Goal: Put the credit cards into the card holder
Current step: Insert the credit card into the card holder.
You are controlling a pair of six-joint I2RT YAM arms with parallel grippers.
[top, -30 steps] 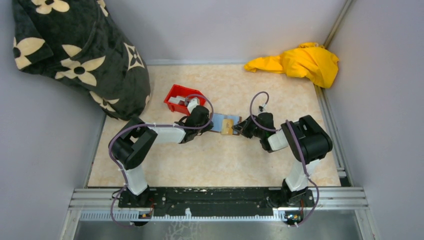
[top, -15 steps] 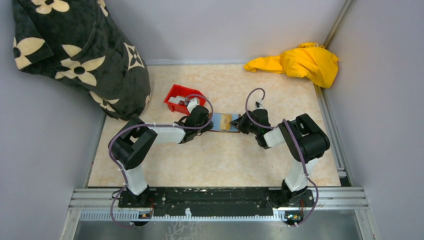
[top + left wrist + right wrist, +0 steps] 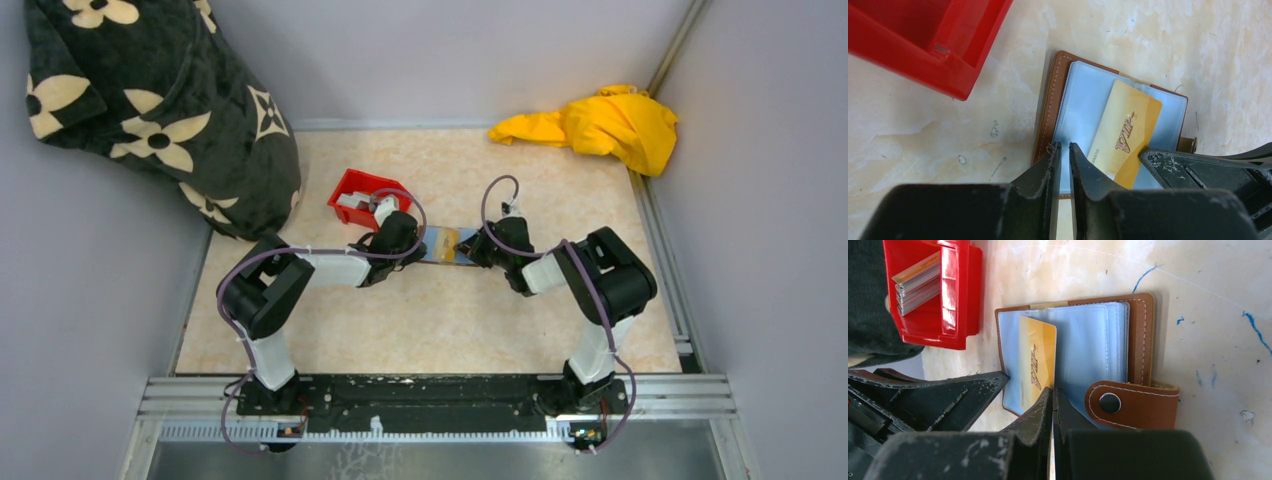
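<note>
Right gripper [image 3: 1052,392]: jaws fully closed, tips set against the near end of the gold rectangular plastic VIP credit card [image 3: 1037,355]. The card lies just ahead of the tips, its near edge raised off a clear-sleeve page of the open brown leather card holder [image 3: 1083,350]. The holder's brown snap tab [image 3: 1128,407] sits just beside the fingers. Left gripper [image 3: 1064,150]: jaws a narrow slit apart, tips at the holder's stitched edge; cannot tell whether they pinch it. Beyond the holder is the red plastic bin [image 3: 955,300], holding a stack of cards [image 3: 915,282]. Both forearms are low with elbows bent, and the wrists face each other across the holder.
</note>
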